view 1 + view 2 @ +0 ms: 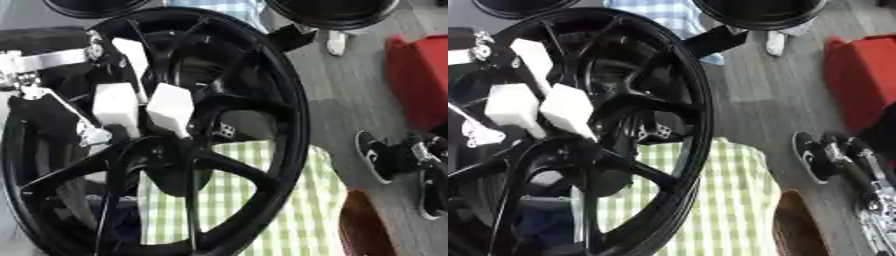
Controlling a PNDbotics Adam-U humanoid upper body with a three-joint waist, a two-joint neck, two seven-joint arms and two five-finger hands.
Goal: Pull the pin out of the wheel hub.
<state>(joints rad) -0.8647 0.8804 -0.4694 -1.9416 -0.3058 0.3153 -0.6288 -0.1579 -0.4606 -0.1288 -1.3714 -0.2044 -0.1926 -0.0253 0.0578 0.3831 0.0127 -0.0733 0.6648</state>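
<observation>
The left robot hand (131, 102), silver and black, is beside the white-headed pins in the black wheel hub (166, 155); a straight outward pull should avoid jamming one.

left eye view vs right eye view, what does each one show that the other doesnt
Only the left eye view shows the silver wrist joint of the left arm at the left edge, and more of the wheel's left side.

Only the right eye view shows a silver and black mechanical part at the lower right edge, possibly the right arm; no hand is clear there.

Both show the black wheel filling the picture, the silver and black left hand by white-headed pins at the hub, the green checked cloth behind the spokes, and the red box. Three pins can be made out.
</observation>
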